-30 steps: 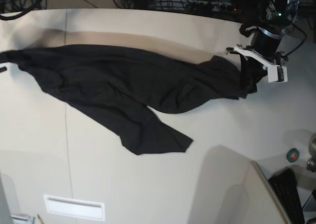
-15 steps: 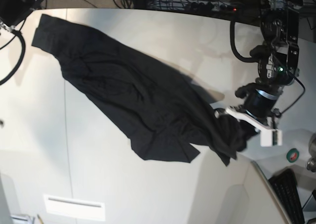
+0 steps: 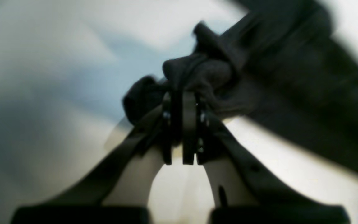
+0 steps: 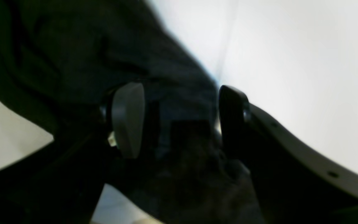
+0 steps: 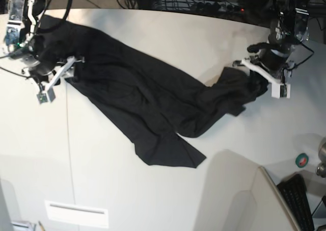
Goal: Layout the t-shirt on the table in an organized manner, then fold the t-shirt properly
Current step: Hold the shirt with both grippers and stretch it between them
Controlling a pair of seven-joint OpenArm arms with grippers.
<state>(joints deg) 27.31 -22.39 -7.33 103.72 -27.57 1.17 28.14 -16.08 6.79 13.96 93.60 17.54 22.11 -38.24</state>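
Note:
The black t-shirt lies stretched in a diagonal band across the table, from the far left corner to the right side, with a flap hanging toward the front. On the right, my left gripper is shut on a bunched end of it. The left wrist view shows that gripper with cloth pinched at its tips. At the far left, my right gripper is over the shirt's other end. It stands open, fingers wide apart, with black cloth under and between them.
A white vent panel sits near the front left edge. A thin seam runs down the tabletop. At the front right are a raised pale panel, a keyboard and a small green round item. Cables crowd the back edge.
My left gripper has carried its end of the shirt from the front right toward the back right. The right gripper has come down at the far left and opened.

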